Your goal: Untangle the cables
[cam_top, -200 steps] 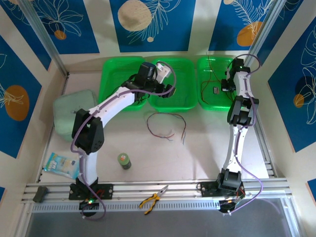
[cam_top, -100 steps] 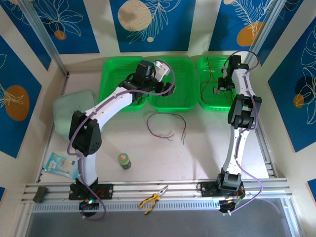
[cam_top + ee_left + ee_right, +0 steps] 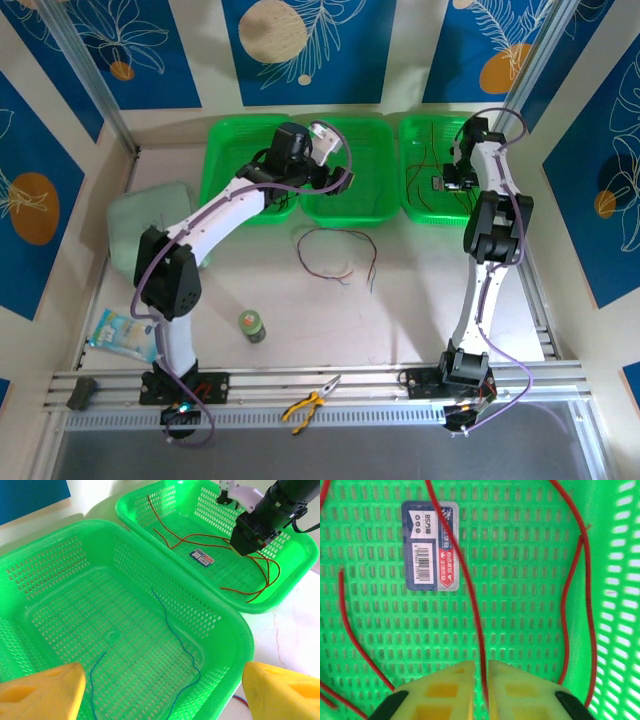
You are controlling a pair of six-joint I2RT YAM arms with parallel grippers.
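Thin red cables (image 3: 470, 600) lie in the right green basket (image 3: 415, 205), next to a blue label card (image 3: 431, 545). My right gripper (image 3: 481, 680) hangs low over that basket. Its jaws stand a narrow gap apart, and one red cable runs loose through the gap. A blue cable (image 3: 175, 635) lies on the floor of the middle basket (image 3: 240, 645). Above it my left gripper (image 3: 160, 695) is wide open with nothing between its fingers. A loop of dark red and black cables (image 3: 335, 255) rests on the table in front of the baskets.
A third green basket (image 3: 225, 165) stands at the back left. A pale green cloth (image 3: 150, 225) lies at the left, a snack packet (image 3: 125, 333) below it. A small green can (image 3: 251, 325) and yellow-handled pliers (image 3: 312, 403) sit near the front rail.
The right gripper's jaws have parted a little around the red cable, and that arm has shifted slightly in its basket. The left arm has moved very little.
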